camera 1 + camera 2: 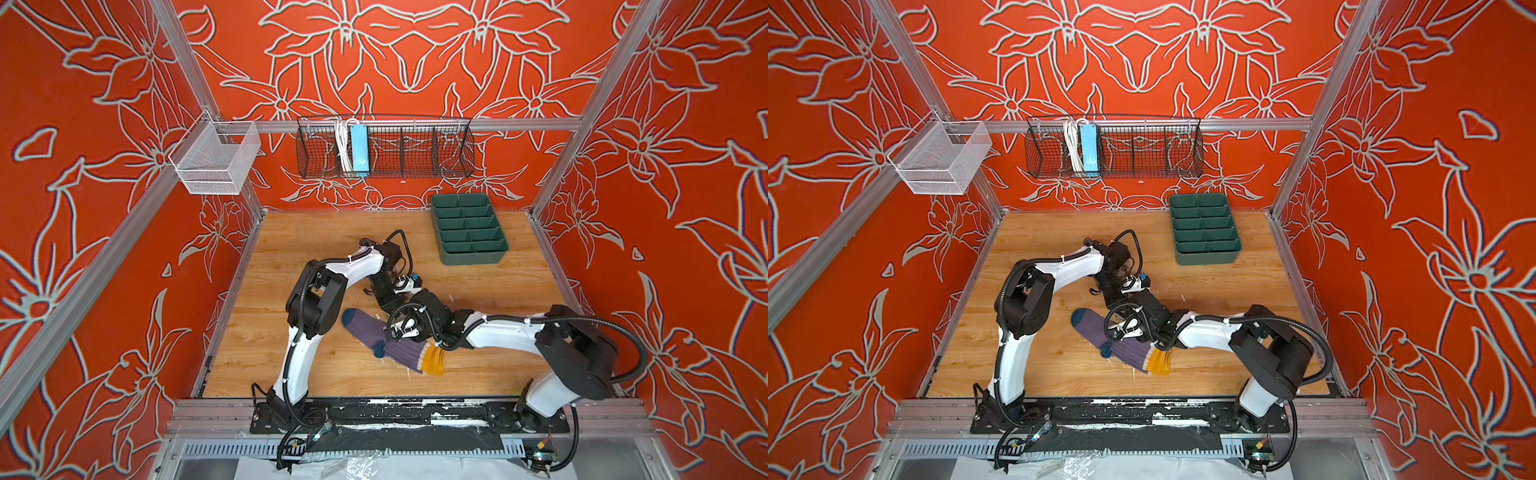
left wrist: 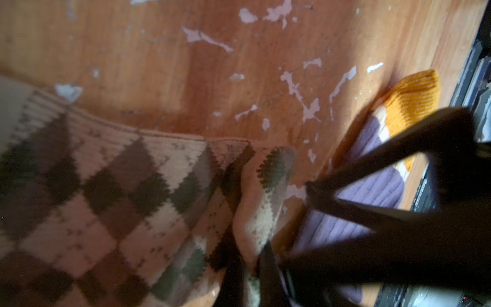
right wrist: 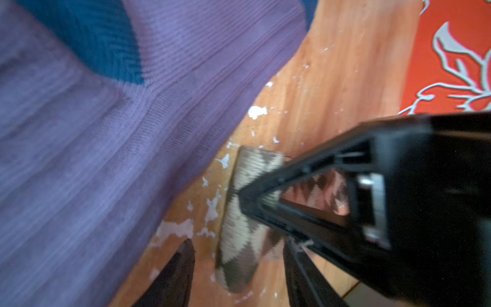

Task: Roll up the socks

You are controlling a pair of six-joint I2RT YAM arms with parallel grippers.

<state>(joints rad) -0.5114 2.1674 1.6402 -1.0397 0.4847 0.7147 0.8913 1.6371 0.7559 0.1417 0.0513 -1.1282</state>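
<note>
- Two robot arms meet over the middle of a wooden table (image 1: 332,249); both top views show them crossing close together.
- The left gripper (image 2: 249,260) is clamped on a fold of the beige argyle sock (image 2: 119,202), which spreads flat on the wood away from the pinch.
- The right gripper (image 3: 237,242) has its jaws apart, one on either side of the argyle sock's narrow end, gripping nothing.
- The purple sock (image 1: 399,349) lies flat and unrolled just beside them, navy toe towards the left arm and mustard cuff (image 1: 434,359) towards the front edge (neither gripper touches it).
- In both top views the argyle sock is almost wholly hidden under the two wrists.
- Step in hand, as I judge it: the very start, securing the argyle sock's end; no roll shows on either sock.
- The next move probably calls for the right jaws to close on that end without dragging the purple sock, then turn the cloth over itself while the left pinch keeps it taut.
</note>
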